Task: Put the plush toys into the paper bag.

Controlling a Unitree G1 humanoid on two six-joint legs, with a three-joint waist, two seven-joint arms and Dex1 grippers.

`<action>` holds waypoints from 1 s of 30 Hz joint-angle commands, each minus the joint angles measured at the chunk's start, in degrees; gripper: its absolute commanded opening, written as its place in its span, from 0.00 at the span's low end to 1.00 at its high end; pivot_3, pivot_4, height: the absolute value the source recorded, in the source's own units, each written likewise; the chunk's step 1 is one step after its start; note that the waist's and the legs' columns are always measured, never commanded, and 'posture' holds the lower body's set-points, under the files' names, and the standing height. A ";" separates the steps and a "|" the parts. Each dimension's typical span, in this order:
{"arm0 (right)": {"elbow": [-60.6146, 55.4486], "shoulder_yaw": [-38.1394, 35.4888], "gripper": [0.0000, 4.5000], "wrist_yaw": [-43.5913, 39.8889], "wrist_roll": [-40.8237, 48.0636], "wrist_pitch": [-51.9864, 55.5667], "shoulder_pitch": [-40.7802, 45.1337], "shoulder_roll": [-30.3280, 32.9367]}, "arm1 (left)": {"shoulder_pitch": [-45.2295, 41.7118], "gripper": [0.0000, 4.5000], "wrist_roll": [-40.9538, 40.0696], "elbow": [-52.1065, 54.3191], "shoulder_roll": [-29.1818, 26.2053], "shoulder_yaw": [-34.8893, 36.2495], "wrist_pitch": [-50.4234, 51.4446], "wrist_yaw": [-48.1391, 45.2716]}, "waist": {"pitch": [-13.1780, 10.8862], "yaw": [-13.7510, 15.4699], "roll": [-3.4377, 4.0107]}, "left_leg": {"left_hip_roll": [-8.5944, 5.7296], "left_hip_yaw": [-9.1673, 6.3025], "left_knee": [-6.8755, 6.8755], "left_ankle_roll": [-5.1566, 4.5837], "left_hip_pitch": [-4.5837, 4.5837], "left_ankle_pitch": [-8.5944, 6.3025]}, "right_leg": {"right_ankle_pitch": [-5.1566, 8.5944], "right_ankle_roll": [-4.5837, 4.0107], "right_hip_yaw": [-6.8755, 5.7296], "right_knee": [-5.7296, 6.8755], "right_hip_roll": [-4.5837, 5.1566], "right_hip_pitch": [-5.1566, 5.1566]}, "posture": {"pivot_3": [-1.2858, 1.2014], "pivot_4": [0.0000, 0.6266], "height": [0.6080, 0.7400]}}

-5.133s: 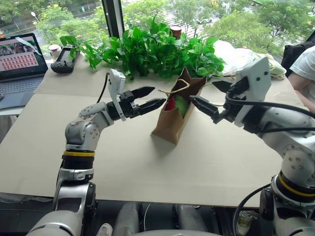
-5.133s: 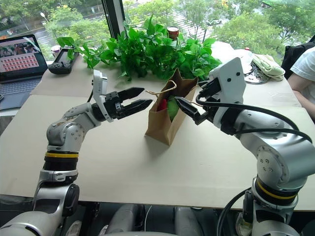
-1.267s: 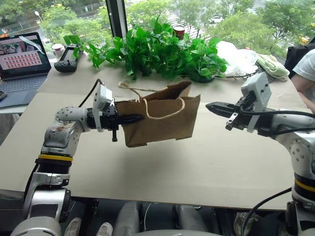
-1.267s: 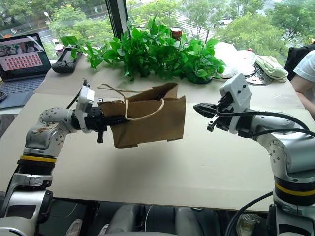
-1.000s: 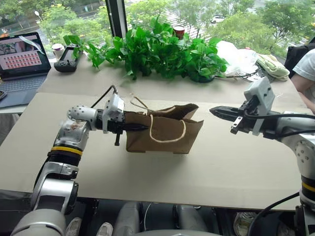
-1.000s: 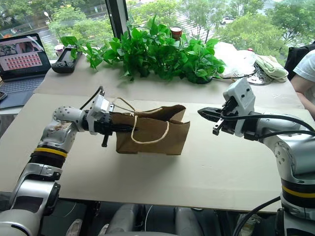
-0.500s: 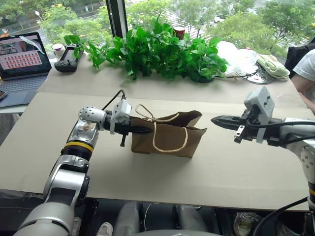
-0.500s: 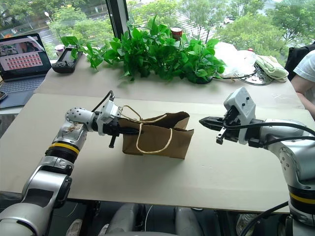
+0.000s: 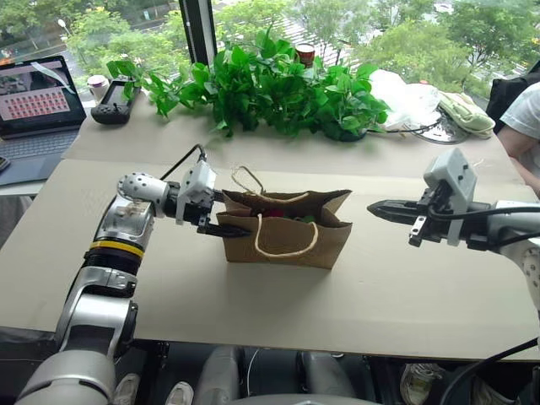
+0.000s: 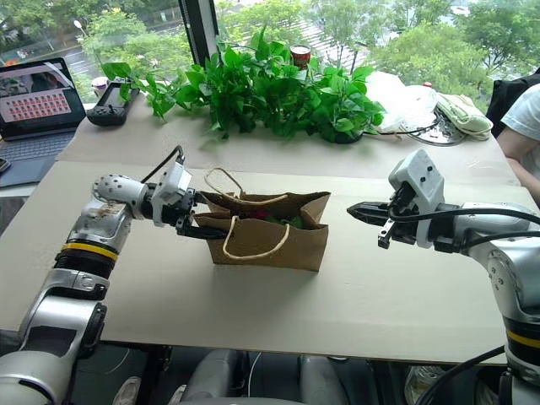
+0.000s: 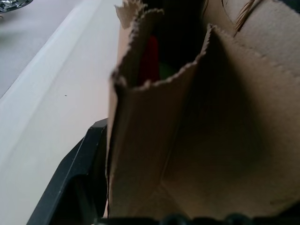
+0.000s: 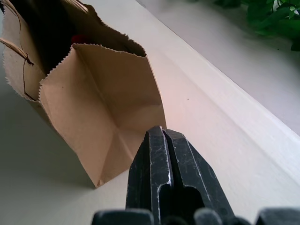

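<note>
The brown paper bag (image 9: 291, 240) stands upright on the table, mouth open, with its cord handles (image 9: 285, 245) hanging loose. Inside it I glimpse the plush toys: a bit of red (image 11: 150, 56) and a bit of green (image 11: 165, 70), mostly hidden by the paper. My left gripper (image 9: 226, 216) is at the bag's left end, open, with the folded side of the bag between its fingers (image 11: 79, 183). My right gripper (image 9: 375, 207) hovers to the right of the bag, shut and empty, pointing at it across a gap; its fingertips (image 12: 162, 140) are pressed together.
Leafy green plants (image 9: 270, 84) line the back of the table (image 9: 253, 312). A laptop (image 9: 34, 101) and a black controller (image 9: 110, 89) sit at the far left. A white plastic bag (image 9: 405, 97) and a cloth (image 9: 464, 110) lie back right, near a person's sleeve (image 9: 523, 114).
The bag came down from a tilted hold and now stands upright on the table. My left gripper has opened from its pinch on the bag's side. The right gripper was open at first and is now shut.
</note>
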State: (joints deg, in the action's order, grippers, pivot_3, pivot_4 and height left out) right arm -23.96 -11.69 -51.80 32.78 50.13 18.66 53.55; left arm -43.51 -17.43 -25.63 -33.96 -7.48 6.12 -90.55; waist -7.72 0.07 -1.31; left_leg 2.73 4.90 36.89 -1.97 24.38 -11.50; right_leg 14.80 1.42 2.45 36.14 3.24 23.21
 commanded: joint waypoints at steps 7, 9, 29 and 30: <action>-1.49 -1.91 0.00 -1.30 0.89 -1.41 0.73 2.96 | 3.95 0.74 -11.04 21.62 -13.09 8.88 23.28 2.49 | 0.00 -0.45 0.00 | 0.08 0.00 0.01 0.00 -0.04 0.00 | 0.00 0.00 0.00 0.04 -0.01 -0.01 | 0.52 0.24 1.00; -1.72 -2.33 0.00 -2.42 1.81 -1.58 0.74 3.26 | 4.27 0.74 -12.35 22.01 -15.67 10.44 25.53 2.48 | 0.00 -0.66 0.01 | 0.09 0.01 -0.01 0.00 -0.05 0.00 | 0.00 0.00 0.01 0.04 -0.01 0.01 | 0.52 0.24 1.00; -0.46 0.01 0.00 -4.39 2.81 -3.32 2.58 2.85 | 2.75 0.74 -14.71 19.04 -18.99 12.50 28.18 3.04 | 0.00 -0.56 0.01 | 0.04 0.08 0.01 0.00 -0.09 0.00 | 0.01 -0.01 0.01 0.05 -0.01 -0.02 | 0.52 0.24 1.00; -0.43 0.05 0.00 -4.40 2.79 -3.35 2.57 2.86 | 2.31 0.74 -14.94 18.96 -18.87 12.60 28.43 3.19 | 0.00 -0.56 0.01 | 0.04 0.08 0.01 0.00 -0.09 0.00 | 0.01 -0.01 0.01 0.06 -0.01 -0.01 | 0.52 0.24 1.00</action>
State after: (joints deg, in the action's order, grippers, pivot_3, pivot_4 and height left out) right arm -23.67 -11.13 -56.10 35.05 48.07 19.73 55.86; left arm -39.30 -31.18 -7.37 -51.96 3.46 34.13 -87.62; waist -7.72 -0.49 -1.30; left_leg 2.77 4.98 36.90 -1.97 24.29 -11.50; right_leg 14.81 1.41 2.46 36.20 3.23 23.20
